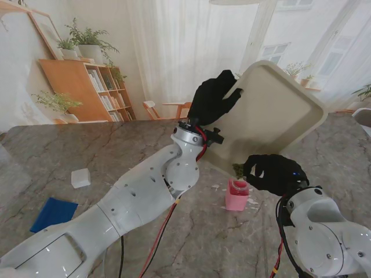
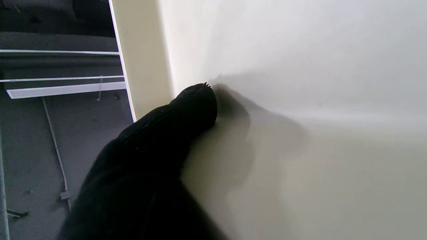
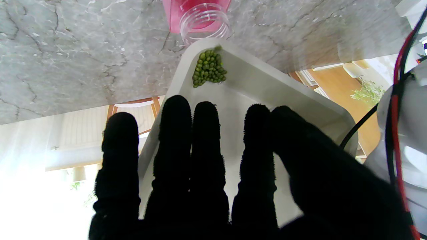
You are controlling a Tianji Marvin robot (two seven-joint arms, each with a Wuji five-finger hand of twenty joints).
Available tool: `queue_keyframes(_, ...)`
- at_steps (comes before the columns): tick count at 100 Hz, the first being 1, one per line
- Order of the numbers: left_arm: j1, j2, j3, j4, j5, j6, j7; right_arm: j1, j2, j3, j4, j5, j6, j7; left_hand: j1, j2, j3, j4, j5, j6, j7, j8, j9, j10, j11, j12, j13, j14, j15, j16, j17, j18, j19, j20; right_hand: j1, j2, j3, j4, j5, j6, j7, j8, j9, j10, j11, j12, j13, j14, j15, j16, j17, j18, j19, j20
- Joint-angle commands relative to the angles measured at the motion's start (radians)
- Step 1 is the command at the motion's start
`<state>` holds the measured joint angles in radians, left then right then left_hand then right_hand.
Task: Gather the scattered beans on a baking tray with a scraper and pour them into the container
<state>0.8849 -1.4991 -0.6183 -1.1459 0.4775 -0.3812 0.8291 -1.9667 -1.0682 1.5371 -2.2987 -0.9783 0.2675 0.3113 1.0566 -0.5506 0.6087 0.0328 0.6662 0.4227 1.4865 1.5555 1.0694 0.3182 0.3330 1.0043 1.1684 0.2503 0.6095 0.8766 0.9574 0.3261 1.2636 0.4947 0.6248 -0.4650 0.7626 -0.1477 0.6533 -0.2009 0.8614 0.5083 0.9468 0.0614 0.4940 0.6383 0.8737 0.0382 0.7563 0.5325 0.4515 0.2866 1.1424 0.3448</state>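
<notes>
In your stand view the tray [image 1: 278, 116] is tipped up steeply on one corner, and that low corner is mostly hidden behind your right hand [image 1: 272, 174], so only a speck of green beans [image 1: 238, 169] shows there. The scraper is likely the white piece on the table at the left. Your right wrist view fills the gap: the beans [image 3: 208, 68] sit heaped in the tray's lowest corner, right over the clear mouth of the pink container [image 3: 203, 16], which stands on the marble table [image 1: 69, 150]. Your left wrist view shows little beyond one black finger [image 2: 196, 106] pressed on the pale inner face of the tray [image 2: 300, 100]. Your left hand [image 1: 213, 97] is clamped over the tray's raised edge, holding it up. Your right hand [image 3: 213, 173] has its fingers straight and slightly parted, laid along the tray's lower part; you cannot tell whether it grips the tray or only steadies it. A blue cloth [image 1: 53, 213] and the white piece [image 1: 80, 178] lie well to the left.
</notes>
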Motion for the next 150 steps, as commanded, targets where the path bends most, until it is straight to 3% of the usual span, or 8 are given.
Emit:
queue_keyframes(1,-0.004,-0.008,0.001,-0.003,0.003,-0.008,0.009,-0.001,0.003,0.001,0.003,0.002,0.000,0.016,0.074,0.075,0.032,0.055,-0.059,0.137,-0.023,0.015,0.009,-0.136,0.006,0.013,0.050,-0.231,-0.011,0.019,0.035,-0.357,0.062,0.090,0.001,-0.008,0.015,-0.035,-0.025,-0.022,0.009,-0.018,-0.007,-0.013,-0.001,0.002,0.003,-0.016,-0.001,-0.003,-0.005,-0.015,0.008,0.008)
queue_keyframes(45,0.007,0.004,-0.001,-0.027,0.042,0.000,0.031,0.002,0.004,0.003,0.007,0.003,-0.005,0.021,0.074,0.074,0.030,0.057,-0.059,0.136,-0.023,0.015,0.009,-0.137,0.007,0.012,0.050,-0.232,-0.009,0.021,0.035,-0.357,0.062,0.095,0.000,-0.009,0.015,-0.035,-0.025,-0.023,0.009,-0.018,-0.007,-0.013,0.000,0.002,0.002,-0.015,-0.001,-0.004,-0.004,-0.014,0.009,0.008)
queue_keyframes(126,0.013,-0.003,0.005,-0.027,0.053,-0.010,0.057,-0.004,0.004,0.011,0.009,0.000,-0.010,0.023,0.073,0.076,0.027,0.058,-0.060,0.133,-0.023,0.015,0.009,-0.139,0.006,0.013,0.049,-0.234,-0.011,0.022,0.035,-0.359,0.059,0.098,0.002,-0.009,0.016,-0.035,-0.026,-0.023,0.008,-0.019,-0.008,-0.014,0.000,0.001,0.003,-0.016,-0.001,-0.004,-0.005,-0.015,0.009,0.008)
queue_keyframes(150,0.023,0.004,0.001,-0.050,0.056,-0.012,0.048,-0.012,0.004,0.017,0.006,-0.002,-0.013,0.024,0.071,0.071,0.031,0.059,-0.058,0.130,-0.022,0.015,0.012,-0.141,0.006,0.011,0.052,-0.234,-0.009,0.023,0.037,-0.358,0.063,0.101,0.001,-0.009,0.016,-0.035,-0.024,-0.022,0.010,-0.018,-0.009,-0.014,-0.001,0.001,0.002,-0.016,-0.002,-0.004,-0.005,-0.015,0.009,0.008)
